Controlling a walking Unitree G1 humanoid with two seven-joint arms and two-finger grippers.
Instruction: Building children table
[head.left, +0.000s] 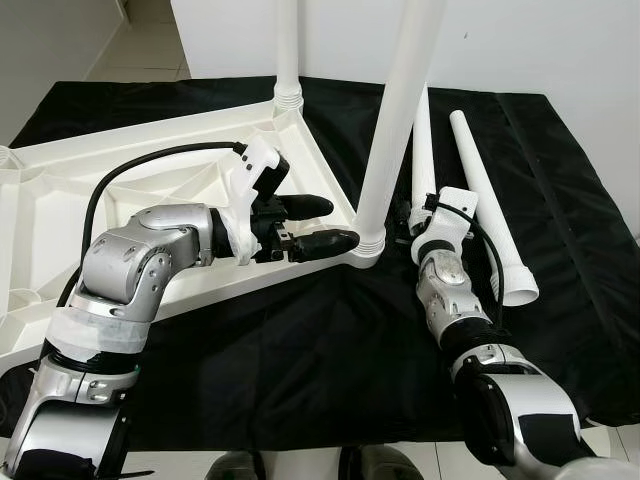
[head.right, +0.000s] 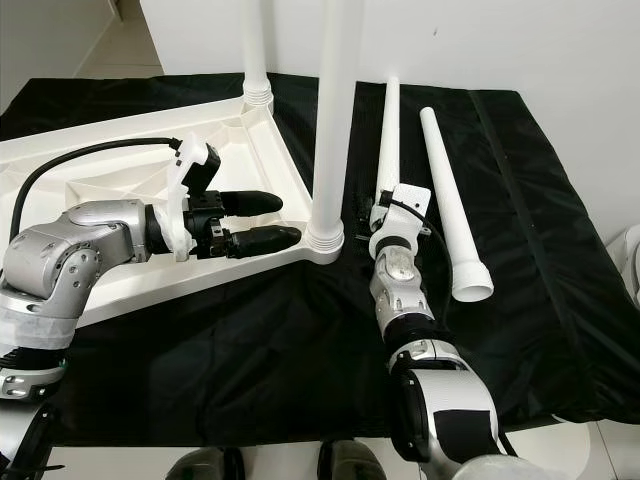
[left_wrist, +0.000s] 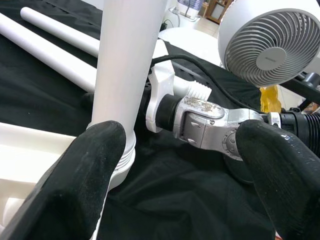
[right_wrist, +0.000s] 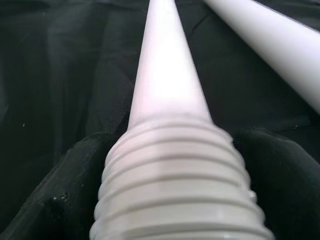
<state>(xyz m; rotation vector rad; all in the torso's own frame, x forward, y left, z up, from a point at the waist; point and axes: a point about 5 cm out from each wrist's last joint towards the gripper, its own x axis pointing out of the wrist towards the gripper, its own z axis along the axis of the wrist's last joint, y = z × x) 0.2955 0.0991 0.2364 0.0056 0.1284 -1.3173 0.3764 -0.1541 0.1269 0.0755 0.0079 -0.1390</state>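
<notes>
While no writing is legible | left pincer (head.left: 322, 224) apart, frame centre, beside upright leg (head.left: 398, 130) | right pincer (right_wrist: 165, 200) clamped on lying leg (right_wrist: 167, 90)

The two upright legs (head.left: 398, 130) (head.left: 287, 50) run off the picture at twelve o'clock, so their upper ends cannot be seen. The upturned tabletop (head.left: 120, 200) is cut off at nine o'clock. The right end effector (head.left: 418, 222) sits behind its own wrist housing; the fingertips are hidden there. In the right wrist view the threaded leg (right_wrist: 175, 170) is blurred and probably lies between the black fingers (right_wrist: 280, 170). The black-draped counter (head.left: 300, 360) shows its far corners in front of the wall.
</notes>
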